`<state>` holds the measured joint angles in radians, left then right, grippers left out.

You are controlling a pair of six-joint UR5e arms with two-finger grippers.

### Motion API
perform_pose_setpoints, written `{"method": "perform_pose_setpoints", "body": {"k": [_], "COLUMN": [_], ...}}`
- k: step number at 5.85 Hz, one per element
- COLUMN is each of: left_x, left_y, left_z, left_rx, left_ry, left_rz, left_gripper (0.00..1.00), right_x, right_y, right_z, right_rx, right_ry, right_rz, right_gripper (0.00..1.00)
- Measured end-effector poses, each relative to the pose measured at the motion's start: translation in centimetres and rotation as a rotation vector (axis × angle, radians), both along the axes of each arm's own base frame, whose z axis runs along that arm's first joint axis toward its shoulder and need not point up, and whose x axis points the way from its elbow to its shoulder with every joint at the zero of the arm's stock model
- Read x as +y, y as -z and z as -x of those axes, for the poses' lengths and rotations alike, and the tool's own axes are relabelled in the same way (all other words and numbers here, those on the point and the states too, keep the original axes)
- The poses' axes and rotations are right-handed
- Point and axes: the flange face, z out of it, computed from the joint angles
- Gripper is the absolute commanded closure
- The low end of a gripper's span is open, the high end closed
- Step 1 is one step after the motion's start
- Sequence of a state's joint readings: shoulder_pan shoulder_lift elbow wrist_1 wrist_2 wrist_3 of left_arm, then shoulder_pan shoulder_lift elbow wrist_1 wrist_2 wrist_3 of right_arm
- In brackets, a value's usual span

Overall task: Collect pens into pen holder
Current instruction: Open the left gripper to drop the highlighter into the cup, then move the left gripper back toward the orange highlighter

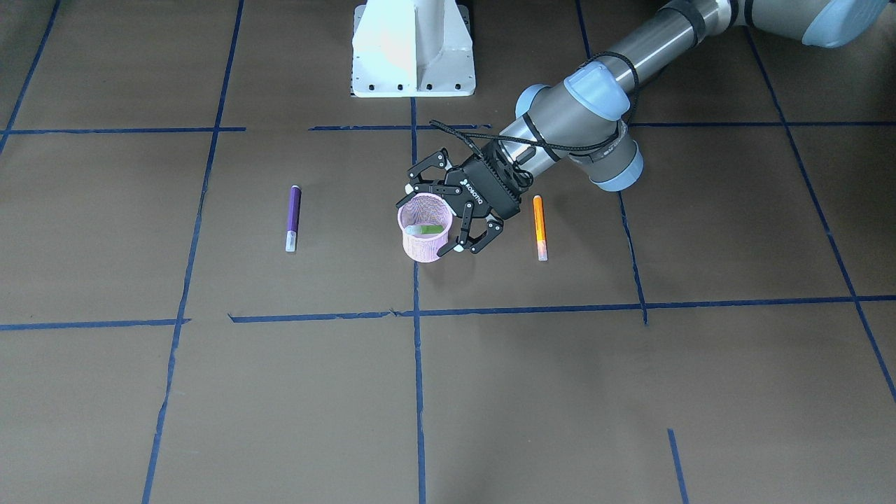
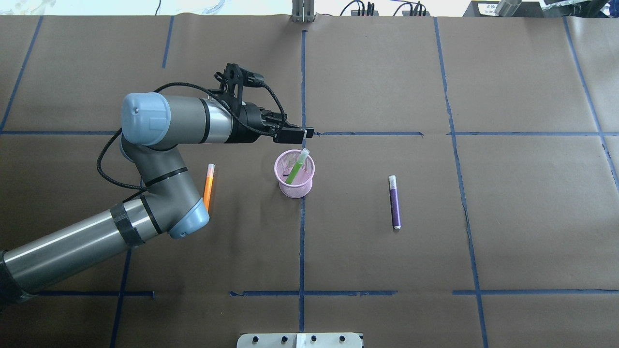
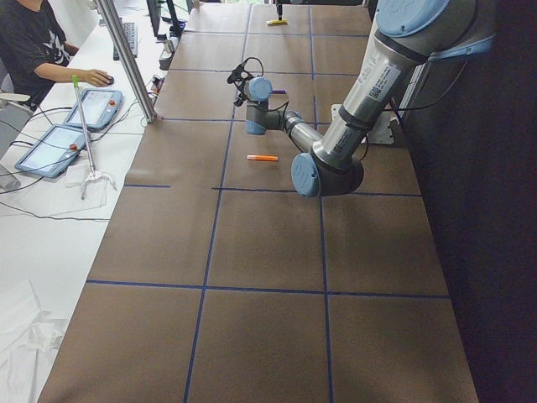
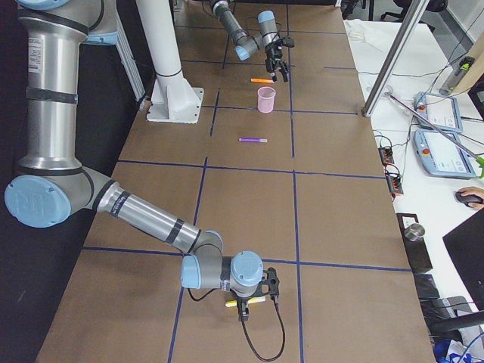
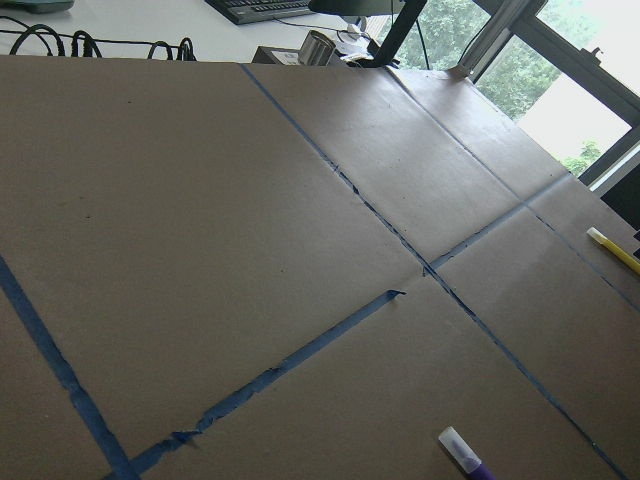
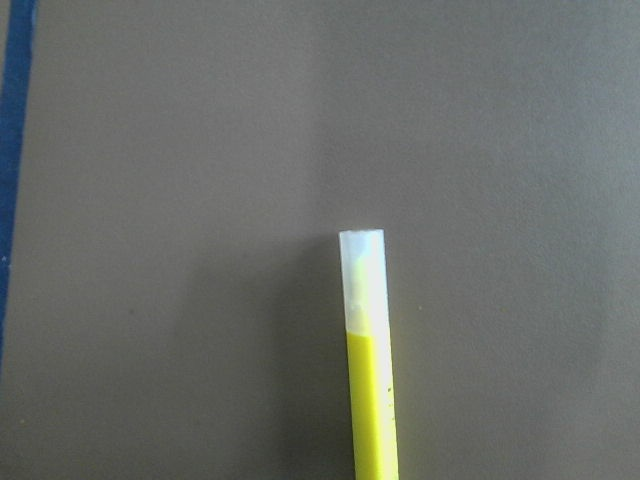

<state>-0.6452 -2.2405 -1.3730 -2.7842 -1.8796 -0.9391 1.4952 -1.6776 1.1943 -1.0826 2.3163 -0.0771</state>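
The pink mesh pen holder (image 2: 296, 188) stands upright mid-worktop. The green pen (image 2: 296, 168) leans inside it, its pale end poking over the rim toward the far edge. The orange pen (image 2: 208, 186) lies flat to my left and the purple pen (image 2: 395, 203) to my right, both with pale ends toward the far edge. A yellow pen (image 6: 370, 400) lies flat near the worktop's right end.

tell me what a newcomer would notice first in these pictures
The pink pen holder at the centre, with a green pen leaning inside, draws the eye first, the left gripper open close beside it. An orange pen and a purple pen lie flat on either side.
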Motion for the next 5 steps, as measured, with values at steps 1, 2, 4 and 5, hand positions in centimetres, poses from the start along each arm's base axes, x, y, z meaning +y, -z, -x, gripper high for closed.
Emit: {"method": "perform_pose_setpoints", "body": {"k": [1,2,4,5], "left_x": [-2.1,-4.3,-6.1,-6.5], "left_y": [1.0,2.4,2.6,1.8], "left_z": [2.6,6.9,11.4,11.5], "left_rx": [-0.065,-0.165,-0.298,-0.352], "left_ry": [-0.002,-0.036,-0.111,-0.135], "left_rz": [0.071,0.17,0.355,0.435], "left_gripper": [0.0,0.0,0.0,0.0], "right_x": [-0.2,-0.4,-0.5,-0.3], "right_y": [0.3,0.7,0.9,0.4], "right_z": [0.0,0.1,0.3,0.2], "right_rx": [-0.001,-0.011,-0.026,-0.022], "right_ry": [0.001,0.0,0.0,0.002], "right_rz": [-0.007,-0.013,-0.014,-0.007], "right_gripper": [0.0,0.0,0.0,0.0]}}
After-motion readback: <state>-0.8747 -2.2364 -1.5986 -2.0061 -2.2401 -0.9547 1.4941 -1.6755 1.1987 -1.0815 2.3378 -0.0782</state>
